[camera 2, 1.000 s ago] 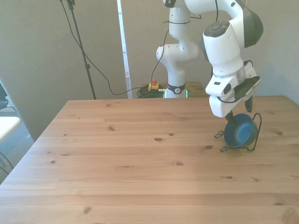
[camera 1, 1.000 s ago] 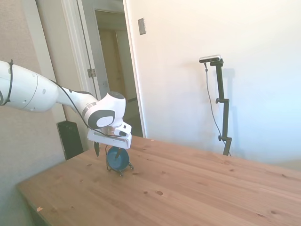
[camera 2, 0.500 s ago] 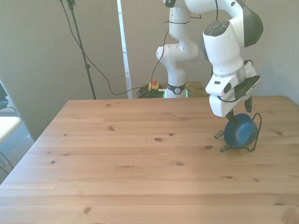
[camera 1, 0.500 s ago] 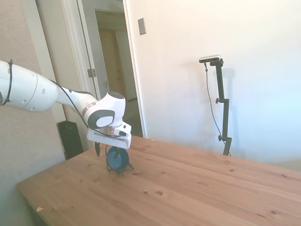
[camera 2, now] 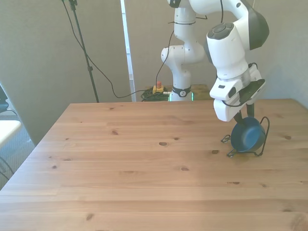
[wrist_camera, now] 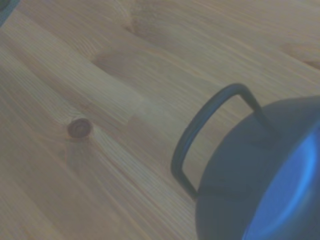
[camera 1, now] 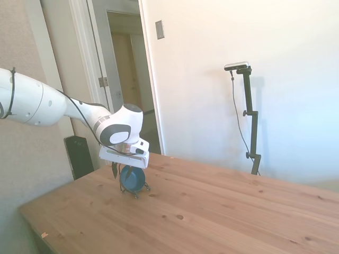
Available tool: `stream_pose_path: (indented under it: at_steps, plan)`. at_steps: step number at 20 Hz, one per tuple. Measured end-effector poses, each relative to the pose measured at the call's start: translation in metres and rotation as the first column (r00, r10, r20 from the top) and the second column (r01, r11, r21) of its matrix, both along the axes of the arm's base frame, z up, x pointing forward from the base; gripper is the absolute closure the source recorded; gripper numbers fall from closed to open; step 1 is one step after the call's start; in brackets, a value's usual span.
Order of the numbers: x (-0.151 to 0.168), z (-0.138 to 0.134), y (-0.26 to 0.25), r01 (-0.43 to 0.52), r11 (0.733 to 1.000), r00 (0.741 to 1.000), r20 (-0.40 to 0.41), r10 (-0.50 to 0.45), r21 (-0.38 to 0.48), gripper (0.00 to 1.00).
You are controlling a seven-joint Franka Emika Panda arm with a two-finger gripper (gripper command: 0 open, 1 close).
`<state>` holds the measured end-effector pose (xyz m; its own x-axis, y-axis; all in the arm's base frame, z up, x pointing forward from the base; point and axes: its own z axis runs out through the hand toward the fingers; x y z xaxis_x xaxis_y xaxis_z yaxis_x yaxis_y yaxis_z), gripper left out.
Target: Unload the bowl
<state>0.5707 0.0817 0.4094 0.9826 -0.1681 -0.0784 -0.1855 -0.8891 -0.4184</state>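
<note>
We are at the start of the job: the bowl (camera 2: 247,136) is not out yet. It is small, round and dark blue, and it stands on its edge in a small dark wire rack (camera 2: 261,139) on the wooden surface (camera 2: 144,163), near the front view's right side. Our hand (camera 2: 244,113) hangs just above the bowl's top edge. In the front view one dark finger (camera 2: 250,109) points down near the rim, and in the side view another finger (camera 1: 114,170) shows on the door side of the bowl (camera 1: 131,179). So we think our fingers are apart, with one on each side of the rim, and they hold nothing. We cannot tell if a finger touches the bowl. From the wrist camera we see the blue bowl (wrist_camera: 270,190) very close and blurry, with a dark loop of the rack (wrist_camera: 200,130) standing beside it and bare wood all around. We think the step now is lining up for the grab. Next we need to squeeze the rim between our fingers. After that we should lift straight up, so the bowl slides out of the wire loops and does not drag the rack along. The bowl looks smooth, so it may slip if we pinch too near the edge. Then we can put it down on an open part of the surface, away from the rack.
</note>
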Motion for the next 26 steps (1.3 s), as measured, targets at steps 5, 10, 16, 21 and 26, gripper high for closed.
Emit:
stream_pose_path:
  at_steps: [5,10,16,21,26]
  plan:
    - [-0.001,0.000,-0.008,-0.014,0.999,1.000,-0.028,0.015,0.039,1.00]
    - [0.003,0.003,-0.014,-0.021,0.999,0.999,-0.031,0.023,0.048,1.00]
    - [0.011,0.001,-0.023,-0.048,0.993,0.996,-0.065,0.055,0.106,1.00]
    - [0.016,0.015,-0.052,-0.075,0.978,0.991,-0.096,0.095,0.194,1.00]
    - [0.013,0.033,-0.059,-0.088,0.973,0.991,-0.076,0.106,0.212,1.00]
